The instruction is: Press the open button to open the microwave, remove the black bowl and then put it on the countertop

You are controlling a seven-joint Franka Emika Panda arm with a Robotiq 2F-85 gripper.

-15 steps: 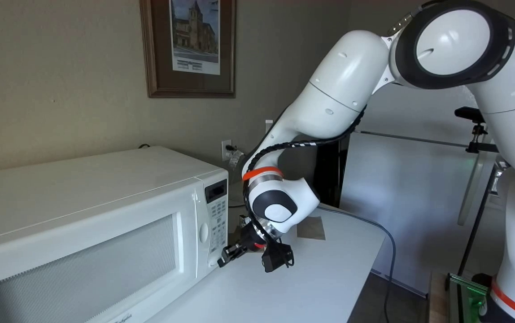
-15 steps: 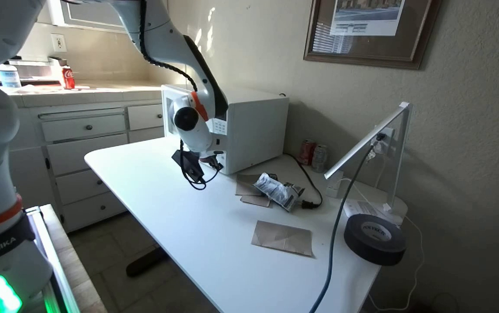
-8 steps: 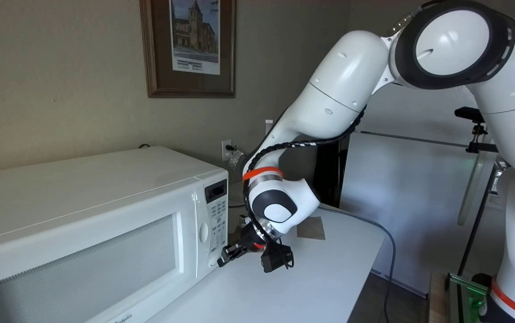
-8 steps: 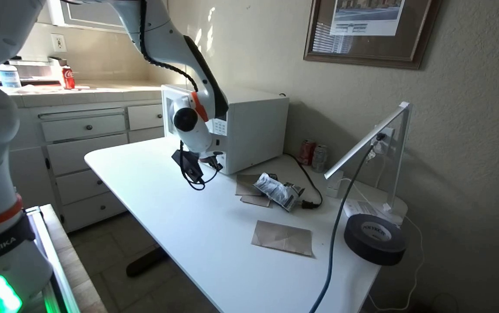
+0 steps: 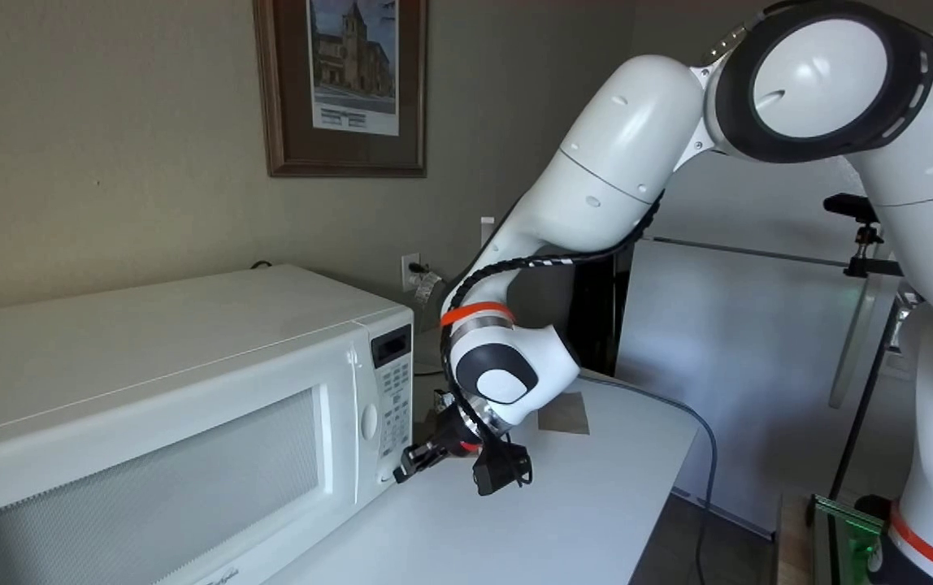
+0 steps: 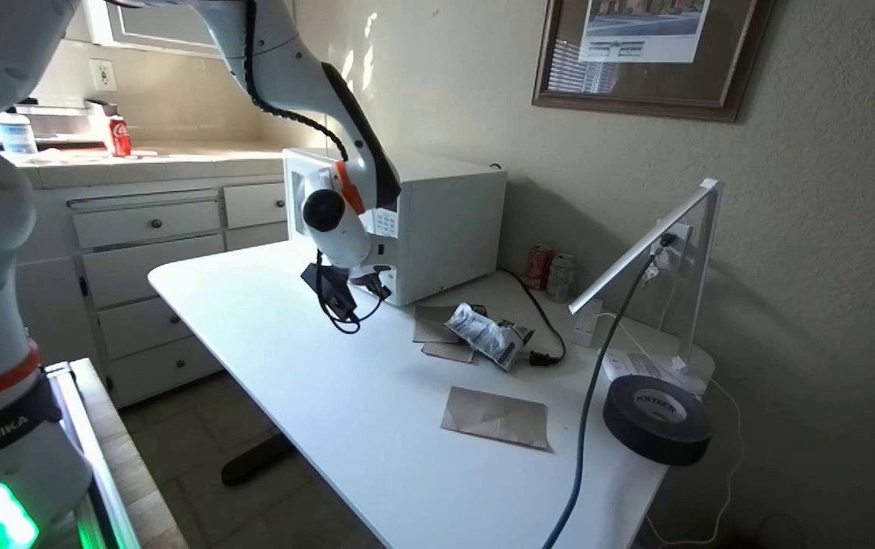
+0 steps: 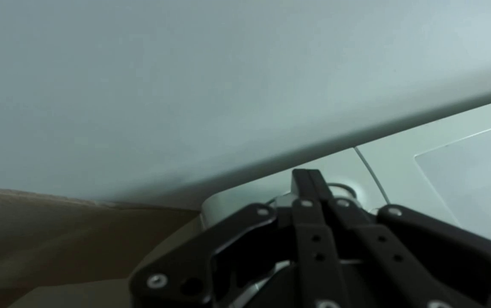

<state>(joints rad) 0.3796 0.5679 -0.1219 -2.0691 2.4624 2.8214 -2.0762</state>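
Note:
The white microwave [image 5: 190,422] stands on the white countertop [image 5: 531,520] with its door shut; it also shows in an exterior view [image 6: 449,229] and in the wrist view [image 7: 403,171]. A round button [image 7: 344,188] sits at the bottom of its control panel. My gripper [image 5: 401,474] is shut and empty, its fingertips together [image 7: 312,173] in front of that button and partly covering it. I cannot tell whether the tips touch the button. In an exterior view the gripper [image 6: 384,292] is low by the microwave's front corner. The black bowl is out of view.
Cardboard pieces [image 6: 495,418], a silver packet [image 6: 487,343] and a black cord lie on the countertop beside the microwave. Cans [image 6: 538,265], a white angled stand [image 6: 643,244] and a roll of black tape [image 6: 657,419] stand farther along. A wall is behind.
The arm's wrist has shifted very slightly. The fingertips stay at the lower corner of the control panel, and the microwave door stays shut.

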